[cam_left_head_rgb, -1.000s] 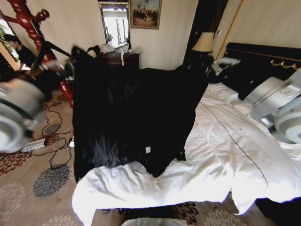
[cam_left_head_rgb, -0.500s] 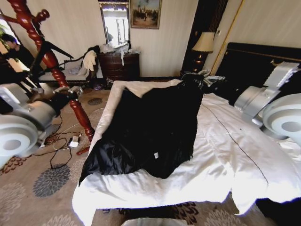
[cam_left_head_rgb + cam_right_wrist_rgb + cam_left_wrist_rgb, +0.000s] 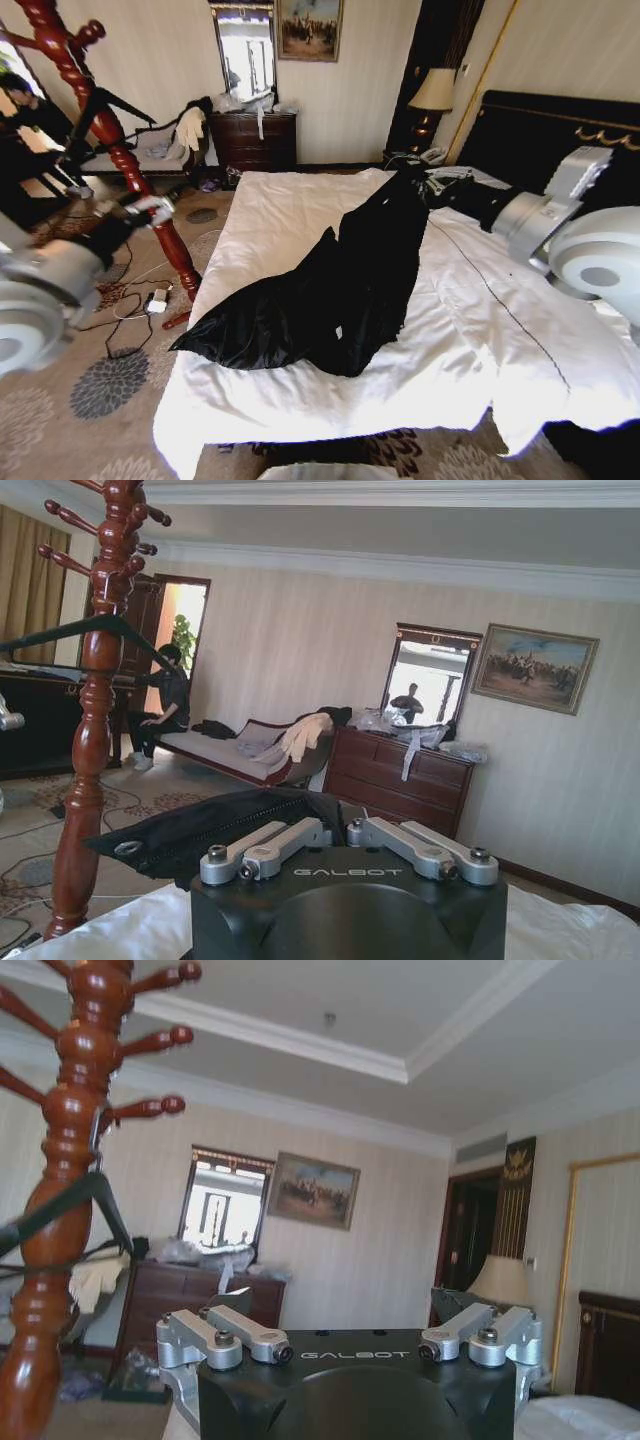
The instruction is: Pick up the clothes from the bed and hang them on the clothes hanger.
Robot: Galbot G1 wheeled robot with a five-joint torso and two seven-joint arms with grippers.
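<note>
Head view: black clothes [image 3: 340,290] lay spread across the white bed [image 3: 500,340], one end bunched near the headboard, the wider hem trailing toward the bed's left edge. Right tool [image 3: 432,184] sat at the upper end of the garment, right at the bunched fabric. Right wrist view showed its linkages drawn together, dark cloth lying just beyond them; judged closed on the clothes, though the actual contact was hidden behind the tool body.

Left tool [image 3: 152,210] hung over the carpet beside the bed, near the lower pole of the clothes hanger [image 3: 100,120]. Left wrist view showed its linkages splayed wide apart, nothing between them.

Coat stand stood off the bed's left side, well apart from the garment; ball-tipped pegs [image 3: 150,1040] high up its pole.

Judgement on the step: only one end of the garment appeared held, the rest limp on the duvet. A clean lift would call for raising the held end high enough that the hem clears the bed, with the free left tool taking a second point near collar or shoulder so the fabric does not swing or slip. Pegs are high; the collar should approach a peg from above.
</note>
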